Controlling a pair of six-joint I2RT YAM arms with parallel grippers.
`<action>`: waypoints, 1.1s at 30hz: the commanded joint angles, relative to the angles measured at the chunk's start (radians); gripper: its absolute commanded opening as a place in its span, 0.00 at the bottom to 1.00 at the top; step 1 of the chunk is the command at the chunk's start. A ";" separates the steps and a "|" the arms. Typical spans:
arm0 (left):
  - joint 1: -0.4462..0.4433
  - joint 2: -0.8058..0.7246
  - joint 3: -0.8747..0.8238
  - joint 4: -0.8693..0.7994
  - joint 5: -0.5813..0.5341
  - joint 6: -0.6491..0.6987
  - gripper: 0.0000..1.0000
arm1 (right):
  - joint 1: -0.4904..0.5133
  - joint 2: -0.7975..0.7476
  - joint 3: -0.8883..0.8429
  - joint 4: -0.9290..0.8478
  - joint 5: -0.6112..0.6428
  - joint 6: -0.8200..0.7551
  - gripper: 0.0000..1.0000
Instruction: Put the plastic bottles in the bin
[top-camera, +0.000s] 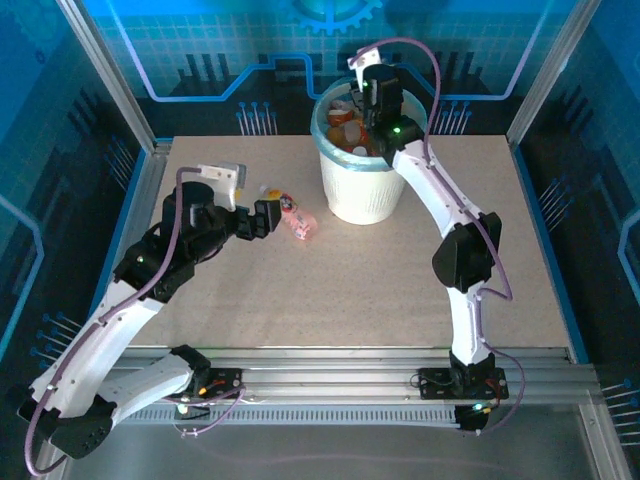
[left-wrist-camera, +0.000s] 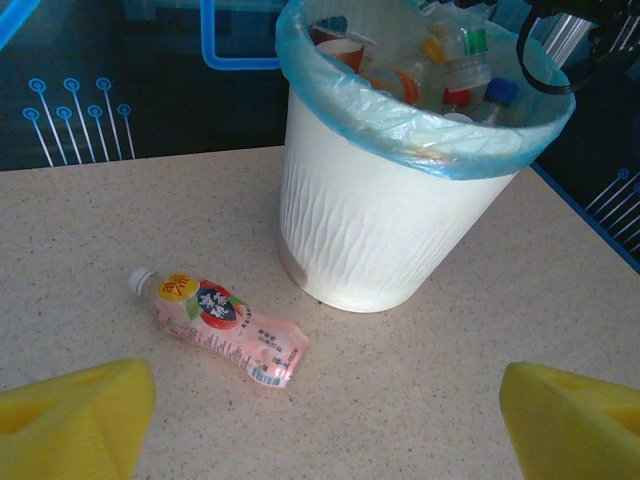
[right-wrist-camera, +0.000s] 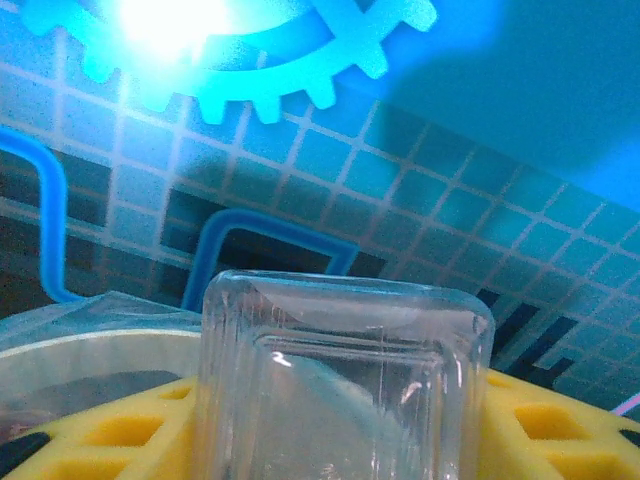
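Left gripper: you have it high over the table, its yellow pads standing wide apart with nothing between them. Pink bottle: lying on its side on the table just ahead of that gripper, between it and the bin. Its white cap points away from the bin and its red-and-orange label faces up. It is near the bin's foot but not touching it. Bin: upright toward the far middle of the table, with a white ribbed wall and a light blue liner folded over the rim. Binned bottles: several are heaped inside, and blue, green and orange caps can be made out among them. Right gripper: you have it above the bin's mouth, the arm reaching over the rim in the top view. Its yellow pads are clamped on either side of a clear bottle. Clear bottle: squarish body, held end-on to the wrist camera over the bin. You cannot tell its cap or label from here.
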 joint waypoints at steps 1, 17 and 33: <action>0.012 0.002 -0.001 0.042 0.012 0.003 0.91 | -0.047 -0.054 -0.061 0.050 0.008 0.008 0.56; 0.013 0.034 0.000 0.052 0.031 -0.020 0.91 | -0.072 -0.124 -0.109 -0.042 -0.135 0.102 0.80; 0.014 0.046 -0.004 0.042 0.030 -0.018 0.91 | -0.136 0.151 0.358 -0.612 -0.224 0.334 0.54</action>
